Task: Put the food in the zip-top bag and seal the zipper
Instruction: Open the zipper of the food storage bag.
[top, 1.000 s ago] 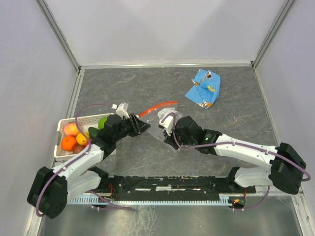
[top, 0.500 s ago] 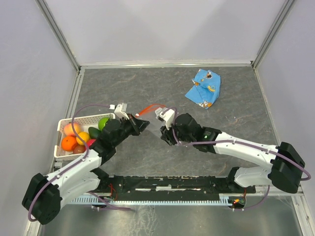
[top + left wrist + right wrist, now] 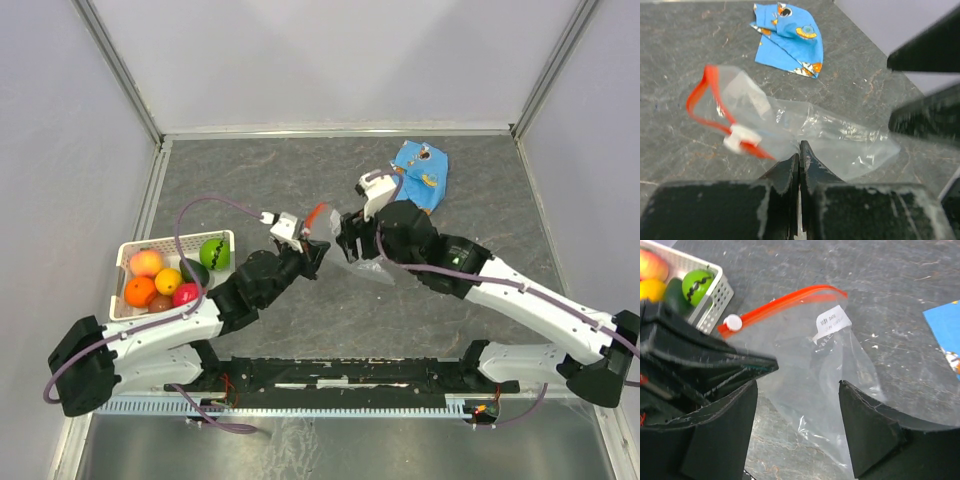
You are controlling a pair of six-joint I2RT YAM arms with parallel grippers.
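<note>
Top external view: the food (image 3: 168, 280) sits in a white basket (image 3: 160, 240) at the desk's left edge. Mid-desk, the left jaws pinch the empty zip-top bag (image 3: 805, 125); the right jaws gape wide over it. This is likely the bag-opening step; next, the zipper (image 3: 785, 297) mouth needs spreading. The label (image 3: 831, 321) print is unreadable.

The grey marbled table (image 3: 250, 170) bears a blue cloth (image 3: 418, 172), a white basket (image 3: 165, 240) and, perhaps partly lifted, a clear bag (image 3: 365, 268).

I'm seeing the food (image 3: 165, 278) sitting in the basket (image 3: 122, 262) at left, the zip-top bag (image 3: 815, 370) held up mid-table, and the blue cloth (image 3: 425, 180) lying far right.
</note>
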